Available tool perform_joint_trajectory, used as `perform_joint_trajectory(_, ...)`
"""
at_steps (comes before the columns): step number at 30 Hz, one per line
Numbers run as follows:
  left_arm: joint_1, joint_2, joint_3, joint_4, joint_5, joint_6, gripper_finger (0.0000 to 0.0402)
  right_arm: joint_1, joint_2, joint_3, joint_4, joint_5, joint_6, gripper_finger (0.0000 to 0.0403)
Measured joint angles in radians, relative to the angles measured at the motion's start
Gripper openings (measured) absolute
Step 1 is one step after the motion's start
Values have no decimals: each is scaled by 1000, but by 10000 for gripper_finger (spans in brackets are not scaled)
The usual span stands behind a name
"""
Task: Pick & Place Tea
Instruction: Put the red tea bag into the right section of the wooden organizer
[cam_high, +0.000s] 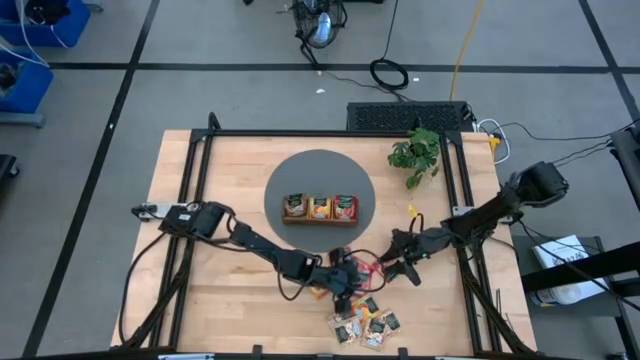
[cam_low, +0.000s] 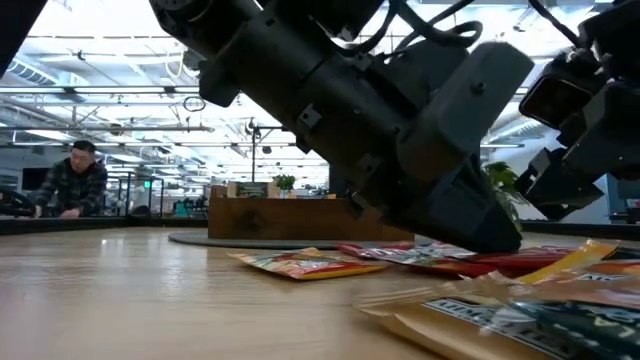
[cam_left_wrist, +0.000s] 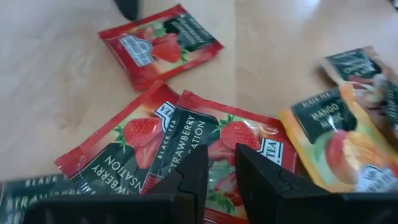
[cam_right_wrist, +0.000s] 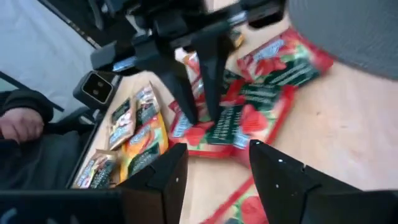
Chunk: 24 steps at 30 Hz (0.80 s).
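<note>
Several flat tea sachets lie on the wooden table near its near edge. Red strawberry ones (cam_high: 362, 268) overlap each other, and orange and dark green ones (cam_high: 365, 322) lie closer to the edge. My left gripper (cam_high: 345, 283) (cam_left_wrist: 221, 171) points down onto a red sachet (cam_left_wrist: 214, 134) with only a narrow gap between its fingers. It also shows as two dark fingers (cam_right_wrist: 211, 87) in the right wrist view. My right gripper (cam_high: 393, 268) (cam_right_wrist: 217, 171) hangs open just right of it, above the red sachets (cam_right_wrist: 249, 115), touching nothing. My left gripper comes from above, pointing down, and its two fingertips (cam_right_wrist: 186, 109) stand on the printed face of the red strawberry sachet (cam_left_wrist: 217, 152), about its middle. The sachet shows through the narrow gap and lies flat on the table, overlapping another red one (cam_left_wrist: 118, 155).
A brown wooden tray (cam_high: 320, 208) with sachets in its three compartments sits on a dark round mat (cam_high: 300, 170) at mid-table. A small green plant (cam_high: 415, 155) stands at the far right. A person (cam_low: 70, 180) sits in the room beyond; a hand (cam_right_wrist: 18, 124) shows past the table edge.
</note>
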Motion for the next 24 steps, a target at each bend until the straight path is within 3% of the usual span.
perform_joint_trajectory(6,15,0,0,-1,-22,48,88,-1,94,92,-133,-35,29,164)
perform_joint_trajectory(15,-16,-70,-1,25,-37,181,88,-27,110,104,-140,-22,-4,164)
perform_joint_trajectory(24,-53,-56,-1,-6,-66,99,88,-27,110,103,-146,-25,10,164)
